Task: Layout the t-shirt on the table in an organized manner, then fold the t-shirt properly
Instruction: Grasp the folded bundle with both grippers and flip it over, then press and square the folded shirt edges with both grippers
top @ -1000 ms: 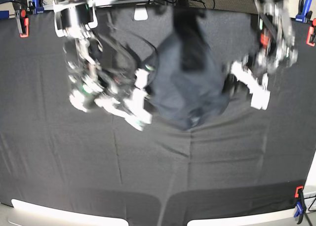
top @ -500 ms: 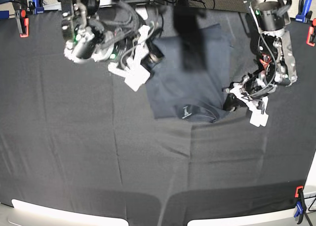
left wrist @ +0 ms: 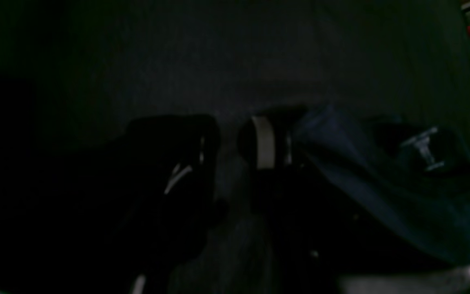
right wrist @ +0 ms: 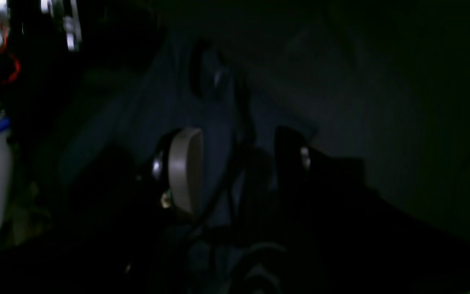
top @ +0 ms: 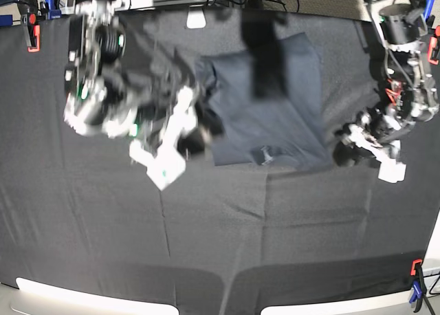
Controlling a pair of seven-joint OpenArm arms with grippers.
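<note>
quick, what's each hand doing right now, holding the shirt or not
Left hand: open, holding nothing; the t-shirt lies just beside it.
Right hand: open over the t-shirt's edge, gripping nothing.

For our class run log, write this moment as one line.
t-shirt: flat on table | left gripper: open, empty | right gripper: open, empty

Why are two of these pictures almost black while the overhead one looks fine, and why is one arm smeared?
Left wrist view: badly underexposed, only the t-shirt and its white tag faintly showing. Right wrist view: equally dark, one pale pad of the right tool catching light. Base view: well lit, but the right tool is motion-blurred; the table looks sharp.
</note>
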